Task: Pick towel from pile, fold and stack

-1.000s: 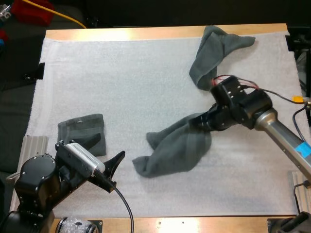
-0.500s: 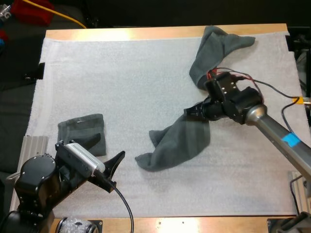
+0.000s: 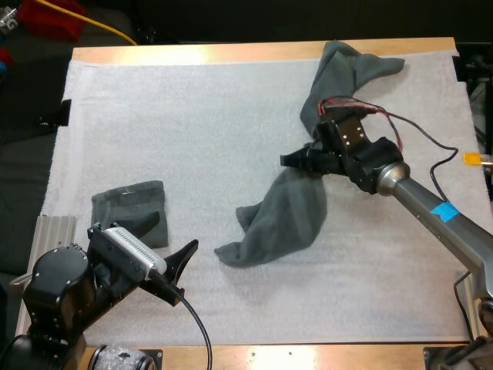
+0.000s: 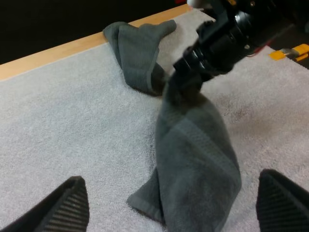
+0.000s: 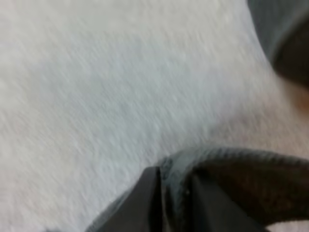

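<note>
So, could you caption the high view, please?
Right end effector holds up one end of a dark grey-green towel.

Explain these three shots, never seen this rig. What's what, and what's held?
These are two robot arms at a wooden table covered by a white mat. The high view looks down from behind the arms. Each wrist view comes from a camera riding on one arm. The right gripper is shut on one end of a dark grey-green towel, and the towel's other end lies on the mat. The left gripper is open and holds nothing, next to a folded towel. A crumpled towel lies at the mat's far edge.
</note>
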Motion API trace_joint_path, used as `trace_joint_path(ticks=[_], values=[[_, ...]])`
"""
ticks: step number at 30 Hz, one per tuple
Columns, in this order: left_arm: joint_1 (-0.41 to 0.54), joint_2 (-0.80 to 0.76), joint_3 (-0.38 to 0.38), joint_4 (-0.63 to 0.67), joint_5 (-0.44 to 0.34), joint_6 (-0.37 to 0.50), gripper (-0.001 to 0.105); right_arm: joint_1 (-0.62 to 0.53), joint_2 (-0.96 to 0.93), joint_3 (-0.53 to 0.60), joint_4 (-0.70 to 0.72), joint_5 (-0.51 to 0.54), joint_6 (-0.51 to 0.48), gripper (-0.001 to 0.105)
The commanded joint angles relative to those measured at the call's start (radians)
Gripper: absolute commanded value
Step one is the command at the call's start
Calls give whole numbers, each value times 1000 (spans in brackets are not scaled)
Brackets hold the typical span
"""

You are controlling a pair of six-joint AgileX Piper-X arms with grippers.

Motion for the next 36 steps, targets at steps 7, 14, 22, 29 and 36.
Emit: trace_joint_path(ticks=[7, 14, 22, 29, 36], values=[[-5, 0, -7, -2, 5, -10, 69, -2, -13, -30, -78, -8, 1, 53], [-5, 0, -7, -2, 5, -10, 69, -2, -83, -34, -17, -71, -7, 78], [-5, 0, -7, -2, 5, -10, 69, -2, -198, -34, 124, -72, -60, 78], [-5, 0, -7, -2, 5, -10, 69, 1, -257, -34, 276, -114, -73, 78], [-5, 0, -7, -2, 5, -10, 69, 62, -287, -29, 389, -136, -96, 78]])
